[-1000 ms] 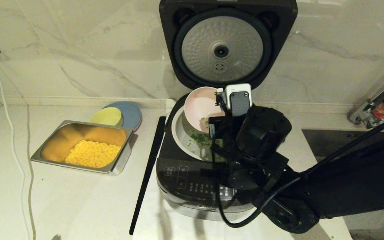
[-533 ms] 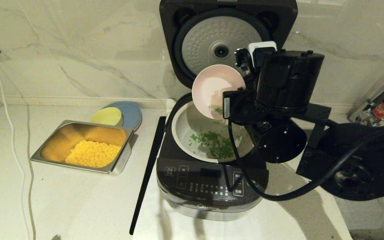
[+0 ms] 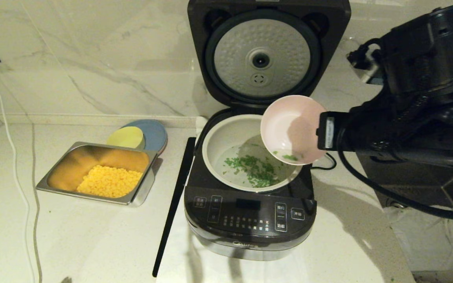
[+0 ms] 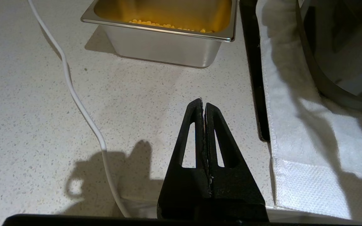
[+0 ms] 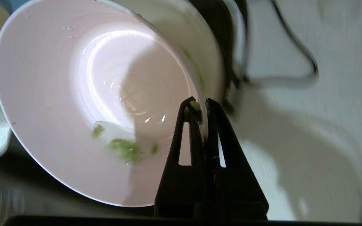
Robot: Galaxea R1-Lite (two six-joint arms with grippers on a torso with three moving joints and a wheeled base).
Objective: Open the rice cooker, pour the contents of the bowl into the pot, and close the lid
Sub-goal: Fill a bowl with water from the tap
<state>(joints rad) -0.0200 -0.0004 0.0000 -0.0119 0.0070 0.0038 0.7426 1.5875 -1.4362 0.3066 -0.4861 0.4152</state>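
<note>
The right hand (image 5: 202, 105), clenched on the rim of the pale pink bowl (image 3: 292, 129), holds it tilted above the right edge of the cream-white pot (image 3: 226, 135) inside the open Midea rice cooker (image 3: 249, 214). Most of the chopped green contents (image 3: 255, 169) lie on the pot's floor; a few bits cling inside the bowl, seemingly stuck in a wet film. The lid (image 3: 264, 55) stands upright at the back, its dimpled silver underside facing forward. The left hand (image 4: 204, 108), clenched on nothing, hangs low over the table (image 4: 42, 110) near the steel tray of corn (image 3: 108, 179). The pour looks essentially finished; next comes carrying the bowl away to the right, still held, then pressing the lid down.
</note>
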